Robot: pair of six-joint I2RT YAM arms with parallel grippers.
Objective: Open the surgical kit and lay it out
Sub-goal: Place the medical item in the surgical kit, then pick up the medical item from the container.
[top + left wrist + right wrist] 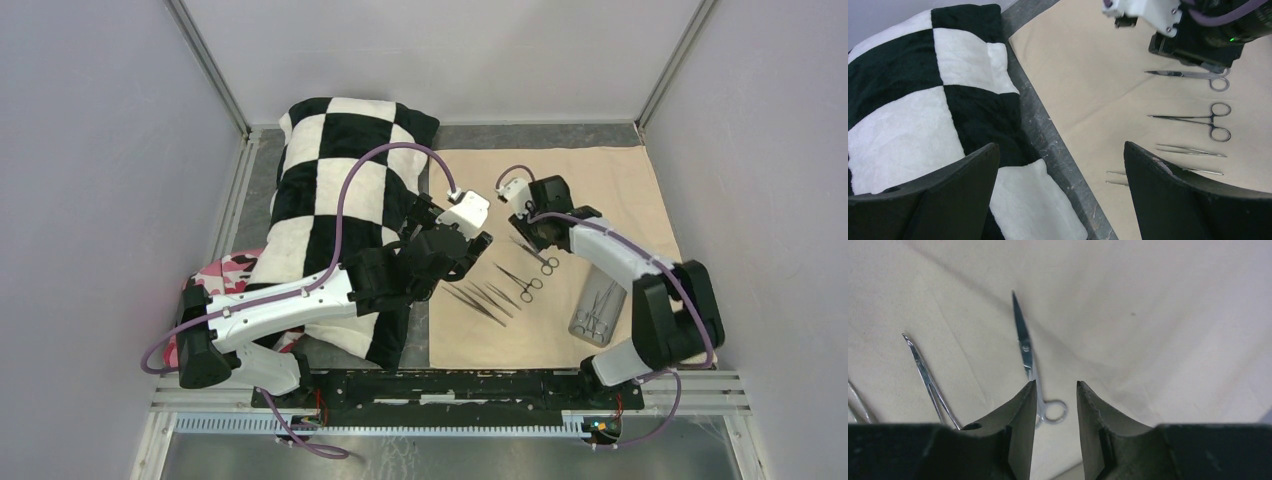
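The surgical kit's beige cloth (590,190) lies spread flat on the right half of the table. On it, in a row, lie steel scissors (537,256), ring-handled forceps (520,281) and thin tweezers (482,300). The grey metal tray (598,310) sits near the cloth's front right, with instruments in it. My right gripper (1055,385) hovers low over the scissors (1024,345), jaws apart, the ring handle lying free in the gap. My left gripper (1062,150) stands wide open over the cloth's left edge, holding nothing, with the forceps (1193,120) and tweezers (1190,151) to its right.
A black-and-white checkered pillow (340,200) fills the left side, under my left arm. A pink camouflage cloth (225,270) peeks out beneath it. A dark strip of bare table (1058,140) runs between pillow and beige cloth. Grey walls enclose the workspace.
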